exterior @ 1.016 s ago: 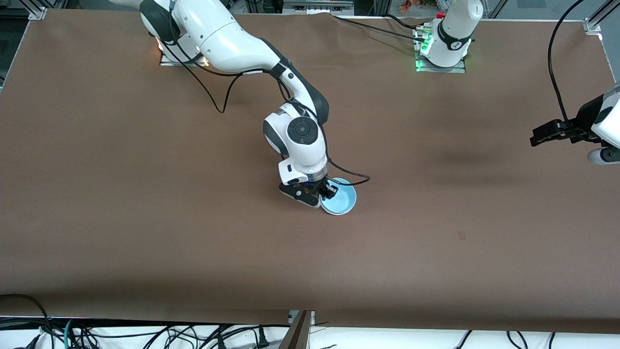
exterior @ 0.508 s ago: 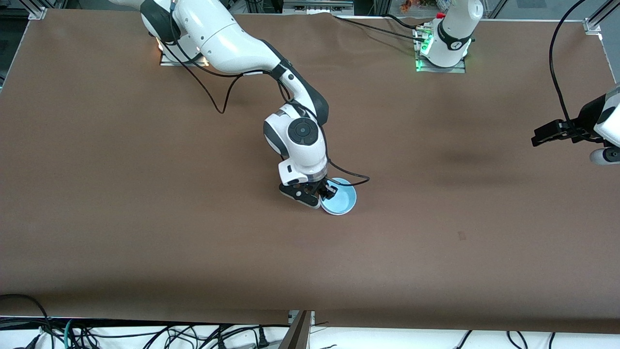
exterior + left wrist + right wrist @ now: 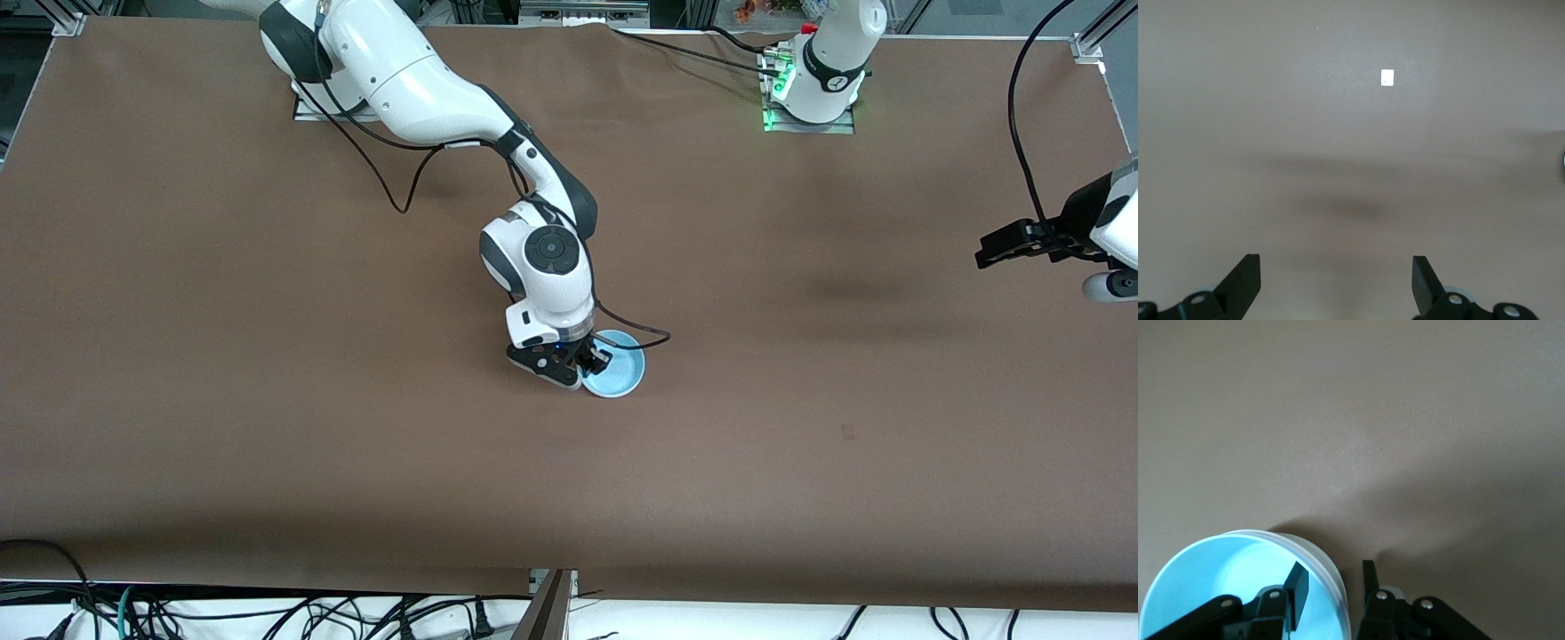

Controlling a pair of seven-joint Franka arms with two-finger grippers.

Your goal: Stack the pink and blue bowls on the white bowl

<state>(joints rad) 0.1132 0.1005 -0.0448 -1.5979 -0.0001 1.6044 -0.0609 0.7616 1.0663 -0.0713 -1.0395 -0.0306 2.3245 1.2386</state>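
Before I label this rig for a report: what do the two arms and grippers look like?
Both arms are glossy white with dark grey joint bands. The right arm has a round grey wrist cap and a black cable trailing alongside. The right gripper and left gripper have black fingers. A green light glows at the left arm's base.

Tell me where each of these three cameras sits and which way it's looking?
Front view: high across the table, facing both arms; the right end effector straddles the blue bowl's rim.
Left wrist view: on the left arm, looking down at bare table past its open end effector.
Right wrist view: on the right arm, looking down at the blue bowl, one finger inside, one outside.
Shared: front and right wrist views both show the bowl.
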